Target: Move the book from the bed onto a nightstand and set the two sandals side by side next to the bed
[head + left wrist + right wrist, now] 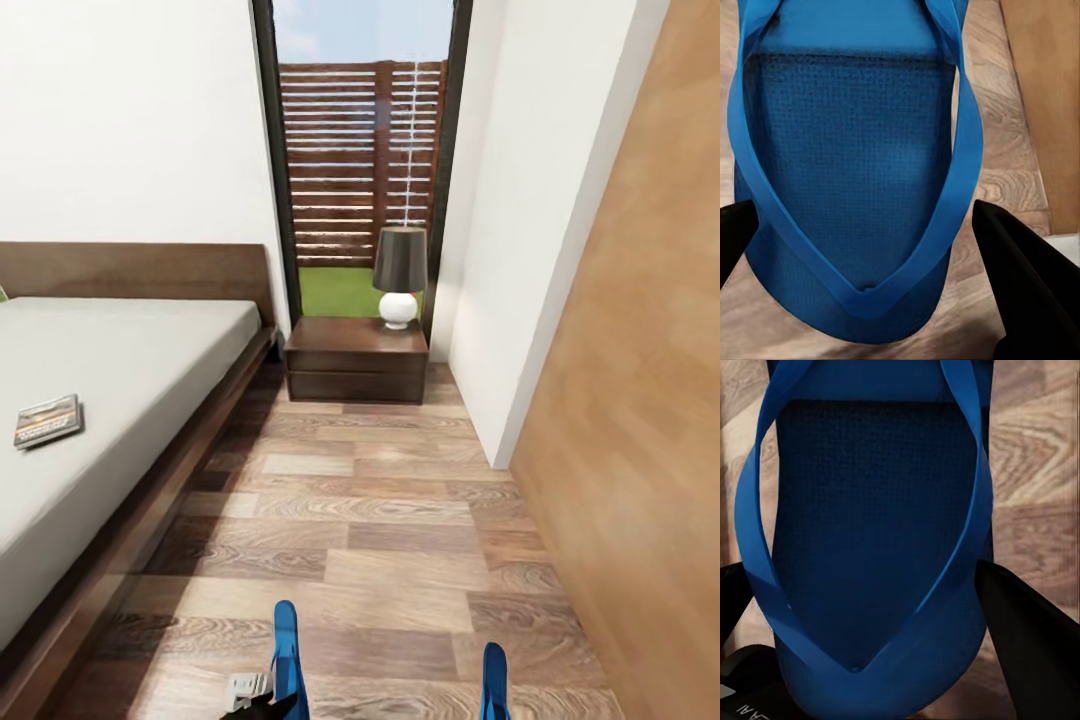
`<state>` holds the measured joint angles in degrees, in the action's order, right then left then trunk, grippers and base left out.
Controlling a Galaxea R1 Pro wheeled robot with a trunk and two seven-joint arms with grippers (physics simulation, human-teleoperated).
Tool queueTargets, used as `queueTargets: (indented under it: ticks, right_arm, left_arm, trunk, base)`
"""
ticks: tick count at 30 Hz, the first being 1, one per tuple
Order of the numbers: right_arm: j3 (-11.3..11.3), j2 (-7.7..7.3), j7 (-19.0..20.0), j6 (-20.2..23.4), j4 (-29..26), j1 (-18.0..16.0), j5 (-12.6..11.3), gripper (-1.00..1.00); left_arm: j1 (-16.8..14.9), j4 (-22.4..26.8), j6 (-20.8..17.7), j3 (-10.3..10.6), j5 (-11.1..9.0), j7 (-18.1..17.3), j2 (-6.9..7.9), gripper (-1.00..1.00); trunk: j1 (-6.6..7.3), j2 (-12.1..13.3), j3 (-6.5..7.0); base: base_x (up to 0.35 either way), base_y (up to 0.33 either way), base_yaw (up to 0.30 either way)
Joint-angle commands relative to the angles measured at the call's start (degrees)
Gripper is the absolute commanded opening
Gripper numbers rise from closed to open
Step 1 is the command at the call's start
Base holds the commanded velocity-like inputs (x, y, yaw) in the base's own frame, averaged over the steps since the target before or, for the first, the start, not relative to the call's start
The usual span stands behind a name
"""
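Observation:
The book [47, 420] lies flat on the pale grey bed [140, 360] at the left. At the far end, beside the headboard, stands the nightstand [357, 358]. At the bottom of the head view one blue sandal [287, 655] is held edge-up in my left gripper [262, 700]. In the left wrist view that sandal [855, 150] sits between the black fingers [1020, 285]. The second blue sandal [494, 680] rises at the lower right. In the right wrist view this sandal [870, 525] is clamped by my right gripper [862, 615], over the plank floor.
A lamp [400, 275] with a dark shade stands on the nightstand's right side. Behind it is the tall glass window [360, 150]. A white wall [540, 250] and a wood-panelled wall [640, 420] close the right side. Plank floor [380, 520] runs between bed and wall.

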<state>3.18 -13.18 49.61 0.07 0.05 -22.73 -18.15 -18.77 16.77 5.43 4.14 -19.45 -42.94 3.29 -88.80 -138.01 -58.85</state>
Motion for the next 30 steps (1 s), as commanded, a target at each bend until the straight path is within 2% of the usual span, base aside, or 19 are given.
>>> queueTargets:
  ticks: [1,12,30]
  right_arm:
    - [0.4,-0.01,0.2,0.0,0.0,0.0,0.1,-1.0]
    - [0.4,-0.01,0.2,0.0,0.0,0.0,0.1,-1.0]
    - [0.4,-0.01,0.2,0.0,0.0,0.0,0.1,-1.0]
  left_arm:
    - [0.0,-0.1,0.5,0.4,-0.2,0.1,0.05,-1.0]
    - [0.0,0.0,0.5,0.4,-0.2,0.1,0.05,-1.0]
    - [0.0,0.0,0.5,0.3,-0.2,-0.1,0.05,-1.0]
  trunk:
    - [-0.02,0.0,-0.05]
    - [-0.02,0.0,-0.05]
    - [-0.02,0.0,-0.05]
  base:
    - [0.308,-0.109,0.0]
    - [0.308,-0.102,0.0]
    - [0.322,-0.006,0.0]
